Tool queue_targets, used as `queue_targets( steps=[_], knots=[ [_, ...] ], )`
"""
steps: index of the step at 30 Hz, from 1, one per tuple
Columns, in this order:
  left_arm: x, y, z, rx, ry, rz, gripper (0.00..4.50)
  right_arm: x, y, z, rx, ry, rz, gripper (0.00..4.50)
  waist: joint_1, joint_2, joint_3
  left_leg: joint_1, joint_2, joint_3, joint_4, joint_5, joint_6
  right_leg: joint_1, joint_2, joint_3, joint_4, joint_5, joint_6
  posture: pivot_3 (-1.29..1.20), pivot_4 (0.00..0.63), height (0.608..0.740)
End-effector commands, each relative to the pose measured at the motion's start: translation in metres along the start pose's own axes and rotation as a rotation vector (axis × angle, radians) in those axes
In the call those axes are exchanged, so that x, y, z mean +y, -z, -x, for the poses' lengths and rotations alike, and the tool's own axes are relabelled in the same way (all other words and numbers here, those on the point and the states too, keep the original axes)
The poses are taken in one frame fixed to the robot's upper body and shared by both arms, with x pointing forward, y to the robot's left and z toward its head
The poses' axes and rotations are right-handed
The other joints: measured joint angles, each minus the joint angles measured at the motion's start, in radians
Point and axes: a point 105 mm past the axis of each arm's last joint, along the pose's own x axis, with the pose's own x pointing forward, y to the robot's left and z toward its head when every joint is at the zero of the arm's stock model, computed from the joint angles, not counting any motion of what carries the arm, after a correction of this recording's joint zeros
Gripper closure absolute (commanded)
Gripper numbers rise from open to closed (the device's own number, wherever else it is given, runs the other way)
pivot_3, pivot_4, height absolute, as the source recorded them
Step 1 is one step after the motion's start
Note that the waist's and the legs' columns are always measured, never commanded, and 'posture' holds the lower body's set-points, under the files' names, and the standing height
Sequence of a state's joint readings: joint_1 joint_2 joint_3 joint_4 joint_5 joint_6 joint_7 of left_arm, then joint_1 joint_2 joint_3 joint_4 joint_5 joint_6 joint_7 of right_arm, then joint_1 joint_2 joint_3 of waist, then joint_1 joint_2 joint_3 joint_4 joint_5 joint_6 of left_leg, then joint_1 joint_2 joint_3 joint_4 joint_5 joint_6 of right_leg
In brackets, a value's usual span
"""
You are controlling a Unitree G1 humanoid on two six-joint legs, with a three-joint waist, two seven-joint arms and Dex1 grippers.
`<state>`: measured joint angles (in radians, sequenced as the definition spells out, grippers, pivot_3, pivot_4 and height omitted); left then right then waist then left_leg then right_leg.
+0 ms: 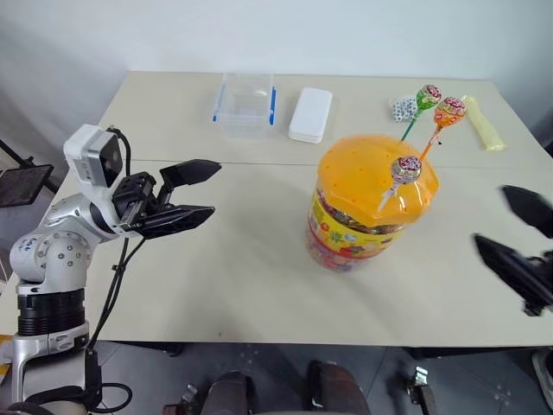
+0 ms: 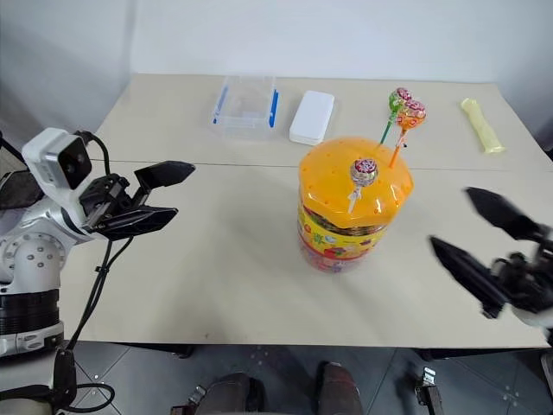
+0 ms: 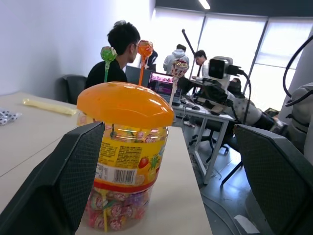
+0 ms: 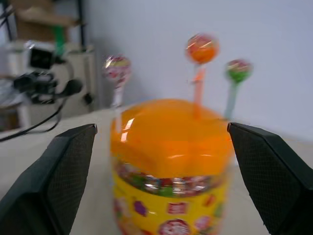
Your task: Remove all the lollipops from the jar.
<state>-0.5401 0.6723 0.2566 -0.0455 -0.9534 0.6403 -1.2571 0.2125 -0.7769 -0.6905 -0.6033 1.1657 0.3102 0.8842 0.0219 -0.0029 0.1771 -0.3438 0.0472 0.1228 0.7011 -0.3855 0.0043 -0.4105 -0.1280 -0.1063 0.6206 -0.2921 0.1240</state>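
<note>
A: Jaws?
B: Both wide apart, holding nothing: left gripper (image 1: pixel 192 195) and right gripper (image 1: pixel 518 238) flank the jar (image 1: pixel 367 207), apart from it.
A: Lollipops?
B: Three, sticks stuck upright in the jar's orange lid (image 1: pixel 371 177): green (image 1: pixel 428 95), orange (image 1: pixel 449 111), white-sticked (image 1: pixel 406 169). More wrapped candies fill the jar.
A: Around it?
B: On the surface (image 1: pixel 242 268) behind: clear box (image 1: pixel 244 104), white case (image 1: pixel 311 113), yellow tube (image 1: pixel 482 122), spotted dice (image 1: pixel 403 108).

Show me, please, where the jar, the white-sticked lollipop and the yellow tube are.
jar (image 1: pixel 346 233): left eye view, on its yellow-red label.
white-sticked lollipop (image 1: pixel 406 168): left eye view, on its wrapped head.
yellow tube (image 1: pixel 484 123): left eye view, on the middle of its length.
</note>
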Motion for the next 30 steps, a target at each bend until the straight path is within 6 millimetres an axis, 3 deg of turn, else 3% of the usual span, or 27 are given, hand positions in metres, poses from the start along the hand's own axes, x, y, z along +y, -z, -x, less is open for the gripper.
queue_targets(
  steps=[1,7,12,15,26,30],
  knots=[
    [-0.002,-0.007,-0.005,-0.013,0.03,-0.056,0.0,0.016,-0.005,-0.023,-0.01,-0.124,0.008,0.02,0.003,0.0,0.0,0.0,0.0,0.0,-0.001,0.0,0.0,0.0,0.0,0.0,0.0,0.0,0.0,0.0,0.15,0.74],
    [-0.004,0.004,-0.011,-0.007,0.045,-0.049,0.0,0.028,0.003,-0.052,0.059,-0.252,-0.012,0.02,0.004,-0.001,0.0,-0.009,-0.001,-0.001,0.003,0.0,0.0,-0.003,0.0,-0.004,-0.001,0.0,0.001,0.0,0.15,0.74],
    [-0.006,0.005,-0.013,-0.008,0.05,-0.049,0.0,0.024,0.011,-0.068,0.106,-0.249,-0.025,0.02,0.001,-0.001,0.0,-0.009,-0.001,-0.001,0.005,0.0,0.0,-0.003,0.0,-0.005,-0.001,0.0,0.001,0.0,0.15,0.74],
    [-0.006,0.002,-0.016,-0.021,0.05,-0.06,0.0,0.021,0.011,-0.071,0.091,-0.237,-0.023,0.58,0.003,-0.001,0.0,-0.009,-0.001,-0.002,0.005,0.0,0.0,-0.002,0.0,-0.005,-0.001,0.0,0.001,0.0,0.15,0.74],
    [-0.006,-0.002,-0.022,-0.05,0.055,-0.064,0.0,0.013,0.008,-0.07,0.072,-0.224,-0.011,4.34,0.002,-0.001,0.001,-0.01,-0.001,-0.002,0.006,0.0,0.0,-0.002,0.0,-0.006,-0.001,0.0,0.001,0.0,0.15,0.74],
    [-0.006,-0.005,-0.025,-0.076,0.07,-0.064,0.0,0.007,-0.002,-0.069,-0.012,-0.208,-0.072,4.48,0.002,-0.001,0.001,-0.011,-0.001,-0.003,0.006,0.0,0.0,-0.002,0.0,-0.006,-0.001,0.0,0.001,0.0,0.15,0.74]
  ],
)
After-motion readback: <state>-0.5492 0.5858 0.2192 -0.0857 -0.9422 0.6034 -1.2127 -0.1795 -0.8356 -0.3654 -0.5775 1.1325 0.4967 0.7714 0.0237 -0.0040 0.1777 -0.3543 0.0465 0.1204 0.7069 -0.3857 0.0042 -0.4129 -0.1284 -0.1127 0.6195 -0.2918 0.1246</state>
